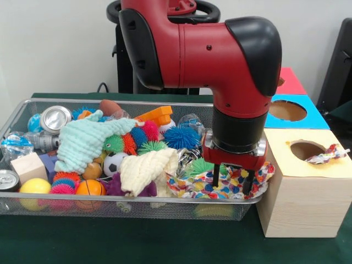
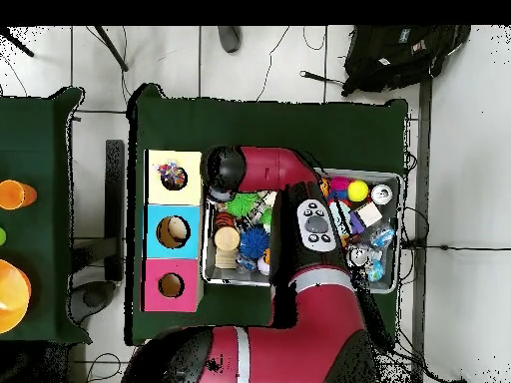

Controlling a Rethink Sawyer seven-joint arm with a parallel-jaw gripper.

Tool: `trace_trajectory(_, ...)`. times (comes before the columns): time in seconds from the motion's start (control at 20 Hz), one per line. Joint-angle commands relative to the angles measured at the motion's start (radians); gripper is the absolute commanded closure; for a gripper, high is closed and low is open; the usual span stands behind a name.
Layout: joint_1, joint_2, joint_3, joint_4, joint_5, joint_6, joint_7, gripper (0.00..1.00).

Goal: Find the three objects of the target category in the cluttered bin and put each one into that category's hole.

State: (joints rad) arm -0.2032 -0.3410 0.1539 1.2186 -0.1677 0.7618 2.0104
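Gripper (image 1: 234, 182) on the red arm (image 1: 220, 55) points straight down into the wire bin (image 1: 33, 104), its two dark fingers parted and empty, their tips at a multicoloured patterned cloth (image 1: 231, 181) in the bin's end next to the yellow-topped wooden box (image 1: 308, 187). A similar cloth (image 1: 327, 155) sticks out of that box's hole (image 1: 306, 149).

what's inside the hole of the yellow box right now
A multicoloured cloth hangs partly out of the hole in the yellow box; the overhead view shows the cloth covering only part of the opening. How much cloth is inside, or anything beneath it, is hidden.
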Motion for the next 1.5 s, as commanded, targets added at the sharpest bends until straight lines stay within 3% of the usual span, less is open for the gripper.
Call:
trace_trajectory(0.05, -0.003, 0.005, 0.088, 0.049, 0.012, 0.055, -0.04, 0.0)
trace_trajectory(0.4, -0.01, -0.006, 0.082, 0.039, -0.006, 0.081, -0.069, 0.0)
trace_trajectory(1.25, -0.02, 0.108, 0.087, -0.007, -0.046, -0.016, -0.087, 0.0)
trace_trajectory(1.5, -0.013, 0.135, 0.077, -0.042, -0.065, -0.002, -0.101, 0.0)
